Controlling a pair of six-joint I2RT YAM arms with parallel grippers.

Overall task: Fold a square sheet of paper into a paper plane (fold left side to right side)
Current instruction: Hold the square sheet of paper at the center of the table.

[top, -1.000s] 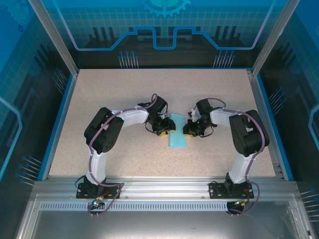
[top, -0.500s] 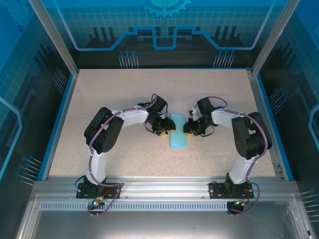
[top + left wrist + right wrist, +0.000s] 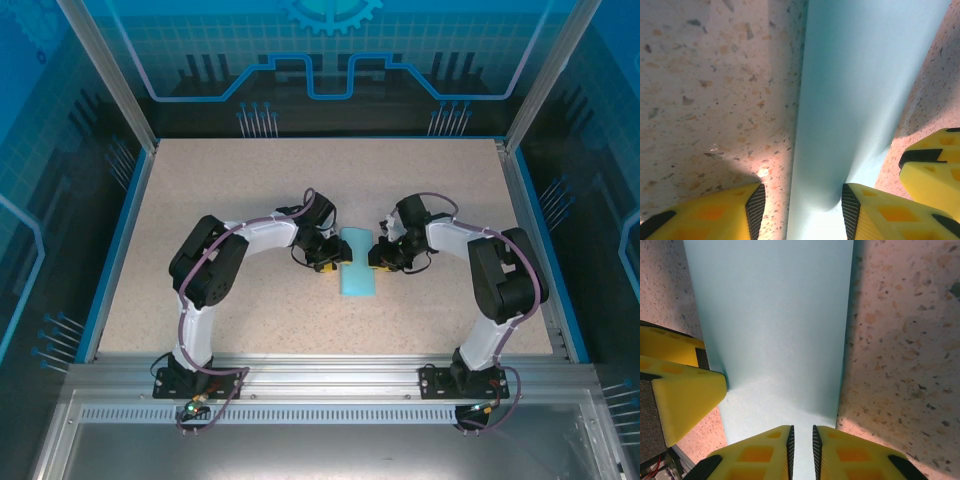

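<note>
A speckled beige table [image 3: 200,200] with a blue rim sits inside a booth of blue glass panels. Near its middle lies the thin light-blue sheet of paper [image 3: 356,270], already a narrow strip running from 12 to 6 o'clock.

The left gripper [image 3: 328,262] is at the strip's 9 o'clock. Its yellow fingers are spread, one on bare table and the other on the paper, which bulges slightly beside it. The right gripper [image 3: 380,258] is at the strip's 3 o'clock. Its fingers are almost pressed together, and blue paper shows through the thin slit between them, but it is just above the strip, not pinching it.

Over the last second the right arm's elbow has swung out toward 3 o'clock, and its gripper has risen a little. The strip and the left gripper have not shifted.

This suggests the left-over-right fold is already laid. The right gripper seems to be resetting its hold on the free edges while the left one steadies the crease side. The diagonal nose folds have not yet begun.
</note>
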